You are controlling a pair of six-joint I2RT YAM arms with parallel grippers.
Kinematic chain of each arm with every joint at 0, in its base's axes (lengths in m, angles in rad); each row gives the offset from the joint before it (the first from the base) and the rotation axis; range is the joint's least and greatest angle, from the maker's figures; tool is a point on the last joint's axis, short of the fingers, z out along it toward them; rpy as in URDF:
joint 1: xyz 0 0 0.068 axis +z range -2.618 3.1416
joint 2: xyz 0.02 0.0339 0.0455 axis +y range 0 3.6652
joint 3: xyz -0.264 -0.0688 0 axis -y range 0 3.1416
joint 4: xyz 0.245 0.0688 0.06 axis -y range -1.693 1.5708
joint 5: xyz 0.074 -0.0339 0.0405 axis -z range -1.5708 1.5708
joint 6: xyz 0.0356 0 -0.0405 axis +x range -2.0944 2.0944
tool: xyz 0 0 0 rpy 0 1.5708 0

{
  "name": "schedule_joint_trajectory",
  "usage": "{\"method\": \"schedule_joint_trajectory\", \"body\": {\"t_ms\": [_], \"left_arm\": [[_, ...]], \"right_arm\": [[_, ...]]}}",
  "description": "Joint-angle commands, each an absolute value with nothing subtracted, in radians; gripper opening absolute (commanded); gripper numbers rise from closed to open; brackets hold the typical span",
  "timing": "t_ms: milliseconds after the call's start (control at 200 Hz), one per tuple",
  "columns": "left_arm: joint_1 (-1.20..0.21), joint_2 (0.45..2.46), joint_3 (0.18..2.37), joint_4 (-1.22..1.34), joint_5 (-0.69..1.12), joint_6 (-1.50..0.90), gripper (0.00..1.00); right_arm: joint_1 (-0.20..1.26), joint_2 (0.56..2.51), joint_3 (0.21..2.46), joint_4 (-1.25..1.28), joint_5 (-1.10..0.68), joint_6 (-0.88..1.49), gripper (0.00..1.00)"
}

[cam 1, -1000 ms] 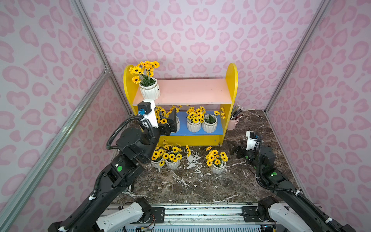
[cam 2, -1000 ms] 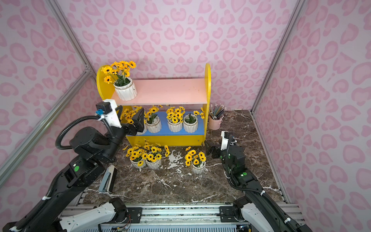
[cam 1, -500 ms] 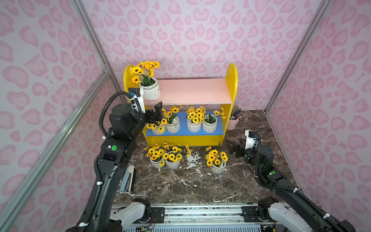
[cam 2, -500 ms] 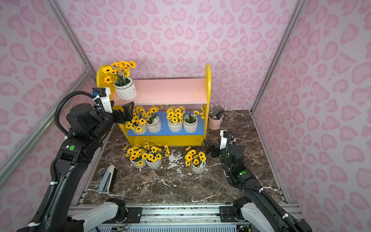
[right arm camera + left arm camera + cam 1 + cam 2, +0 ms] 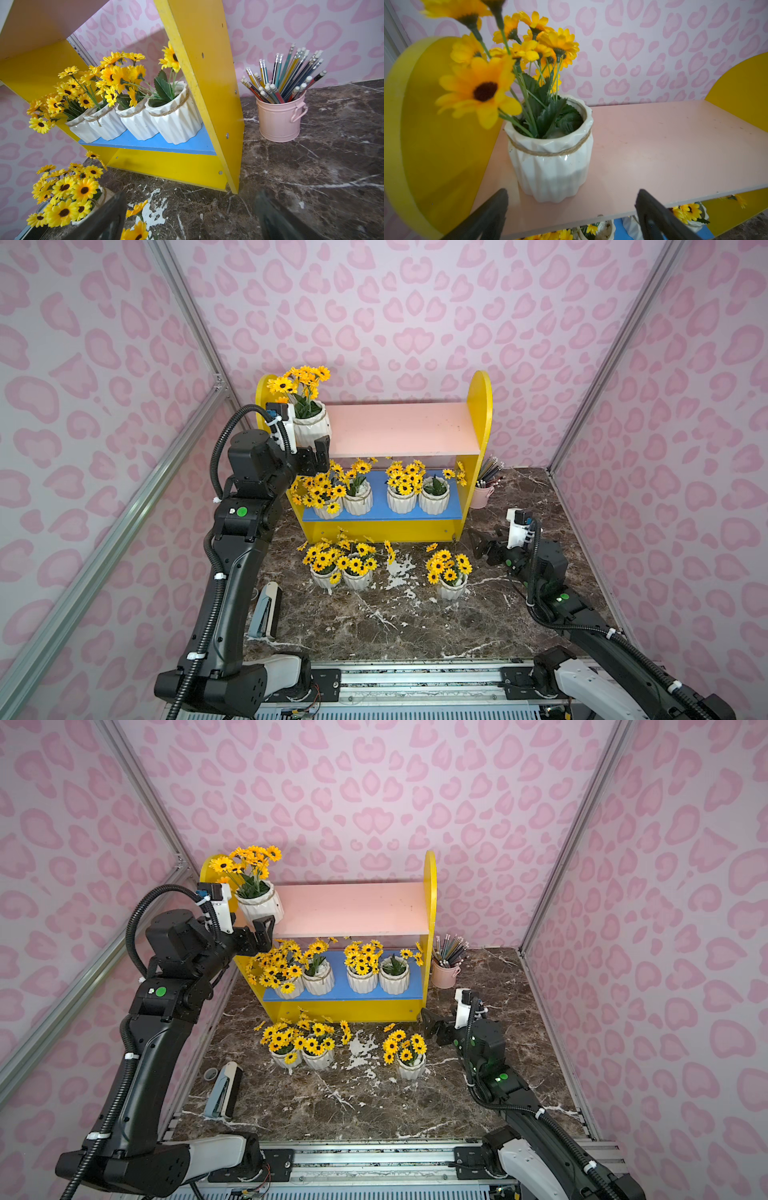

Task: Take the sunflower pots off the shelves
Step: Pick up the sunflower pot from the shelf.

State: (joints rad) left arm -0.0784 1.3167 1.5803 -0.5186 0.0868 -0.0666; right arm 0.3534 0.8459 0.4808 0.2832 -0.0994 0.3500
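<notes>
The yellow shelves (image 5: 478, 418) have a pink upper board (image 5: 407, 431) and a blue lower board (image 5: 453, 512). One white twine-wrapped sunflower pot (image 5: 550, 166) stands at the left end of the upper board (image 5: 664, 149). Several sunflower pots (image 5: 400, 497) line the lower board. Three more (image 5: 357, 577) stand on the marble table in front. My left gripper (image 5: 314, 457) is open at the upper board's front edge, its fingers (image 5: 492, 212) apart on either side in front of the pot, not touching it. Well above the table by the shelves' right front corner, my right gripper (image 5: 478, 547) is open and empty.
A pink cup of pencils (image 5: 484, 493) stands right of the shelves. A grey-blue stapler (image 5: 266, 610) and a small grey cap (image 5: 210, 1074) lie on the table at the left. Pink patterned walls close in on three sides. A metal rail (image 5: 415, 680) runs along the front.
My left arm has come down a little and swung left, to the pot on the upper board. The right arm has barely moved.
</notes>
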Motion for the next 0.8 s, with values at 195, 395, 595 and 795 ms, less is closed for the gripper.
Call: {"method": "schedule_joint_trajectory", "body": {"t_ms": [195,395,595,795], "left_arm": [[-0.067,1.383,1.615,-0.432,0.056,-0.030,0.98],[-0.064,1.421,1.638,-0.397,0.056,-0.025,0.98],[-0.061,1.459,1.654,-0.364,0.065,-0.021,0.98],[-0.061,1.486,1.657,-0.325,0.046,-0.010,0.98]], "right_arm": [[0.354,0.862,0.480,0.328,-0.106,0.332,0.98],[0.353,0.872,0.481,0.336,-0.110,0.331,0.99],[0.351,0.870,0.479,0.331,-0.109,0.331,0.99],[0.345,0.870,0.475,0.333,-0.105,0.337,0.98]]}}
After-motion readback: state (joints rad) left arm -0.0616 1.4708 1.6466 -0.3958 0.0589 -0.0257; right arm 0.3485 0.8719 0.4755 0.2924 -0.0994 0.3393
